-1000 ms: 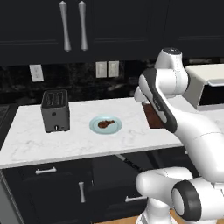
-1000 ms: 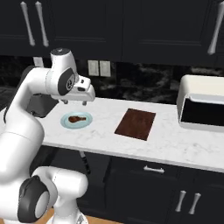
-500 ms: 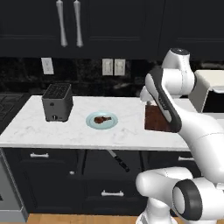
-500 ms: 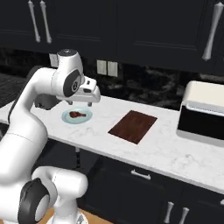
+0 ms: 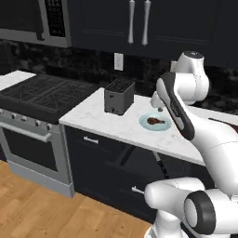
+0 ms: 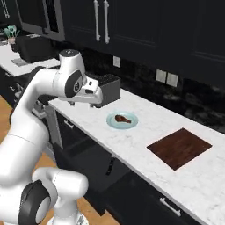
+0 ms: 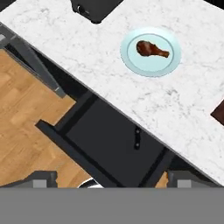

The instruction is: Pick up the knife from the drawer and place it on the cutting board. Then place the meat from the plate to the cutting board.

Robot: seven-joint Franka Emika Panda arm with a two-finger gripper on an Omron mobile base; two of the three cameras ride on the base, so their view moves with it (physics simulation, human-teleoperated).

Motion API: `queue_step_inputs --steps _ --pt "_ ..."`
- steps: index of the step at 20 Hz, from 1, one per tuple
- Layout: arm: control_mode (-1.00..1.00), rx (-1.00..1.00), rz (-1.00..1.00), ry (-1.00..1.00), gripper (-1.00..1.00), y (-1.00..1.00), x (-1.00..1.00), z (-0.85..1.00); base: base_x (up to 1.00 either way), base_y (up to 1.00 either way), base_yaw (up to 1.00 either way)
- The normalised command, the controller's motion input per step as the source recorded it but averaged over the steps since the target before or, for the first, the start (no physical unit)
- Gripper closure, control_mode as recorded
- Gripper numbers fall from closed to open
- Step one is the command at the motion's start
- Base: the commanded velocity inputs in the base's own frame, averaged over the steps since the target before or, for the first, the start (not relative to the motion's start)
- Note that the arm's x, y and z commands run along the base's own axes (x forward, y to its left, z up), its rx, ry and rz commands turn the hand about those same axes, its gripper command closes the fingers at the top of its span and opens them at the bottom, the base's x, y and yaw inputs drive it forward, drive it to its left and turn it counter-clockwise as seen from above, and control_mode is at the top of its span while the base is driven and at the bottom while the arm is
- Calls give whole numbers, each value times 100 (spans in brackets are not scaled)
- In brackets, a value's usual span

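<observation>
I hang above the front edge of a white marble counter [image 7: 78, 48] in a dark kitchen, black cabinets all around and pale wood floor [image 7: 26, 105] below. My jaws [image 6: 97, 93] sit at the end of my white arm, near the toaster [image 6: 108, 89]; whether they are open or closed I cannot tell, since the fingertips are barely visible from the hand camera.

Under the counter's lip the drawer [image 7: 83, 151] stands pulled out, its inside dark. A slim dark shape with pale spots lies in it close to the counter edge, probably the knife [image 7: 137, 138], though it is small and dim.

On the counter the pale blue plate [image 7: 168, 65] holds the meat [image 7: 151, 49], a reddish-brown drumstick lying across its middle. The cutting board [image 6: 179, 147] lies flat on the marble, well apart from the plate on the side away from the toaster. A steel stove [image 5: 39, 100] adjoins the counter beyond the toaster, and wall outlets [image 6: 166, 78] dot the black backsplash.
</observation>
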Motion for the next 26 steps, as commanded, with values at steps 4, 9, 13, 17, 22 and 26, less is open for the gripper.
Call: queue_step_inputs --steps 4,9,13,17,22,26 --pt "100 0 0 0 -100 0 0 0 0 -28 67" --pt "100 0 0 0 -100 0 0 0 -18 -30 62" --pt "100 0 0 0 -100 0 0 0 -51 -59 30" --pt "100 0 0 0 -100 0 0 0 -52 -39 4" --pt "100 0 0 0 -100 0 0 0 -27 -14 0" --pt "100 0 0 0 -100 0 0 0 -24 -16 0"
